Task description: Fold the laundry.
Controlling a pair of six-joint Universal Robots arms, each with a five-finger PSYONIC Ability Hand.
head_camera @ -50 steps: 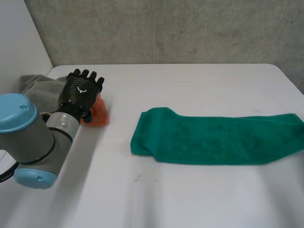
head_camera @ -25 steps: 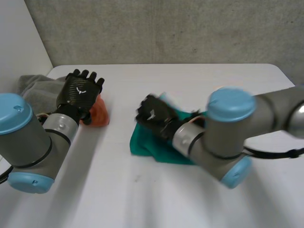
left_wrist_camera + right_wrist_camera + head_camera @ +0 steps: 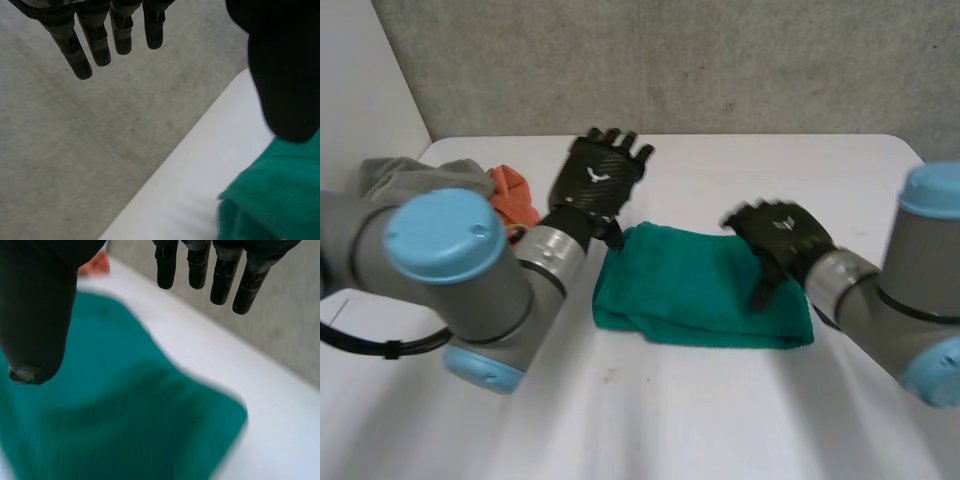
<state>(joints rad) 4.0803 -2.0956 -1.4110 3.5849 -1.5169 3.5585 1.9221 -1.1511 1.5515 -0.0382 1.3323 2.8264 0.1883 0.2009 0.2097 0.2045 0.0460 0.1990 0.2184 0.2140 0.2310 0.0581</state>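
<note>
The green towel (image 3: 700, 290) lies near the middle of the surface (image 3: 650, 420), its long axis running left to right. The right hand (image 3: 782, 240) hovers over its right end, fingers spread, holding nothing. The left hand (image 3: 600, 180), likewise spread and empty, is at its far-left corner.

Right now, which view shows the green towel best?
The head view: nearly the whole green towel shows on the table. The left wrist view catches one corner; the right wrist view, a large part.

Towel (image 3: 692, 288) on table (image 3: 720, 420), clothes pile (image 3: 415, 178) leftward
</note>
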